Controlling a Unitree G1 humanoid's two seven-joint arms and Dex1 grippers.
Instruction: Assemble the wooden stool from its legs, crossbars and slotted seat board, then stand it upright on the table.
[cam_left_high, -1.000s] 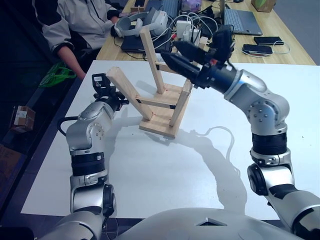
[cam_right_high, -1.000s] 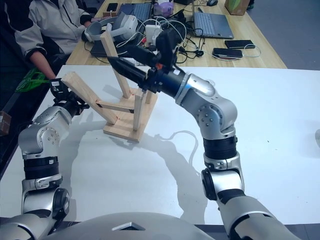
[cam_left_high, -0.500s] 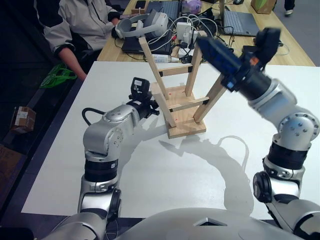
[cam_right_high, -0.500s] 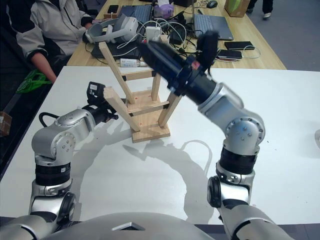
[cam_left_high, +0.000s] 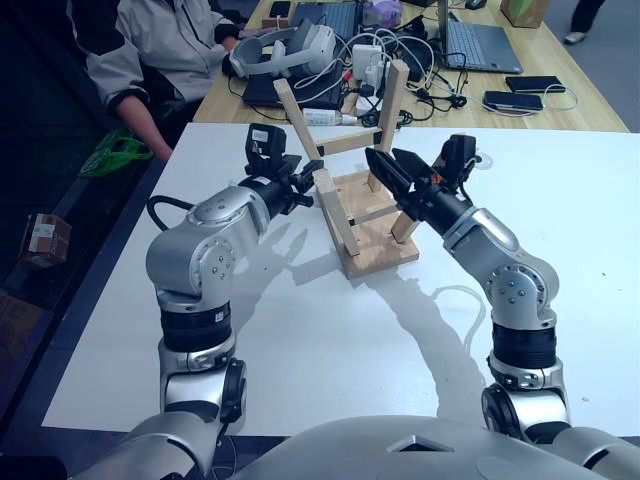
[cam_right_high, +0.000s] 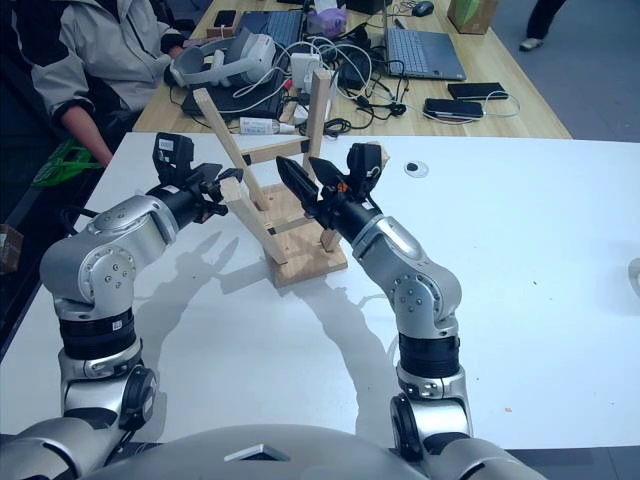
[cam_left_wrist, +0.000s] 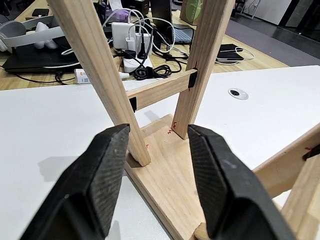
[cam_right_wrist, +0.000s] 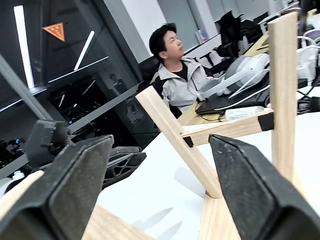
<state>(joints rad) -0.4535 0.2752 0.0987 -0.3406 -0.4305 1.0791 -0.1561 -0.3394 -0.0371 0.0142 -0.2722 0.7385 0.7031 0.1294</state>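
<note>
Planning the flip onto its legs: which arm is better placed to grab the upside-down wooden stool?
Probably left: the left gripper, open, has a leg of the pale wooden stool close between its fingers; the right gripper, open, sees legs farther off.

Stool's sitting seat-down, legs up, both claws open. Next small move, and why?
Likely ease the left claw forward and shut it on the slanted wooden leg just ahead. The pale wooden stool rests seat-down on the white table, legs up, and both claws are open, the right claw included, so it needs a grip before flipping.
</note>
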